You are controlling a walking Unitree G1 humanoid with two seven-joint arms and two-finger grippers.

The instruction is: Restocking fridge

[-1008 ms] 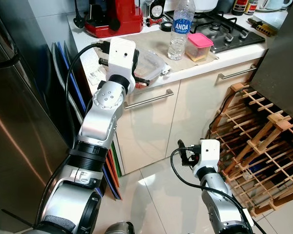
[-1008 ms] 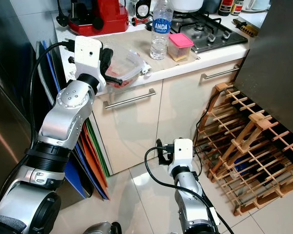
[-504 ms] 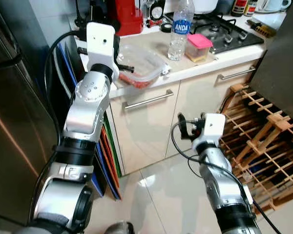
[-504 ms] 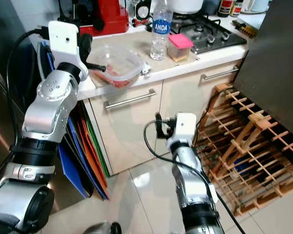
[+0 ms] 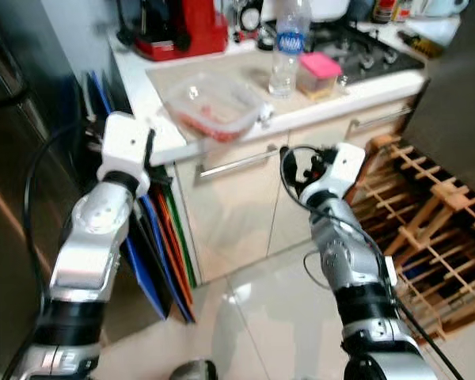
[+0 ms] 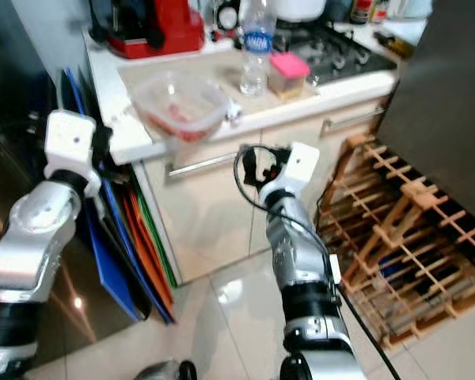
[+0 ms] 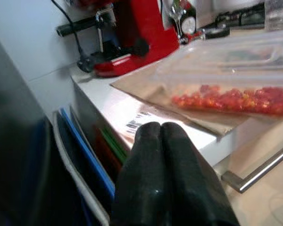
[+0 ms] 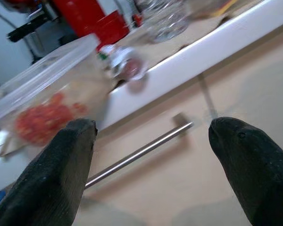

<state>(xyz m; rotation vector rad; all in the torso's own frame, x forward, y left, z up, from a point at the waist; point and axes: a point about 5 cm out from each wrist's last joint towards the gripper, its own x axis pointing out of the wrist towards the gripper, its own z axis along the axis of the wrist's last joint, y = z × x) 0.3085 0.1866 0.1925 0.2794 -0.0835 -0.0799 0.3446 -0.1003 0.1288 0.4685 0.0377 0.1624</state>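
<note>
A clear plastic container with red food in it sits on the white counter, its near corner overhanging the front edge. My left gripper is shut with nothing in it. It hangs below and to the left of the container, by the counter's corner. My right gripper is open and empty. It is raised in front of the cabinet door, at about counter height and to the right of the container, pointing toward it.
A water bottle, a pink-lidded tub, a red coffee machine and the hob are on the counter. The steel fridge is on the left, with coloured boards beside it. A wooden wine rack stands on the right.
My left gripper has drawn back and down from the container, which stays on the counter edge. My right gripper has risen from just below the counter top to about its height.
</note>
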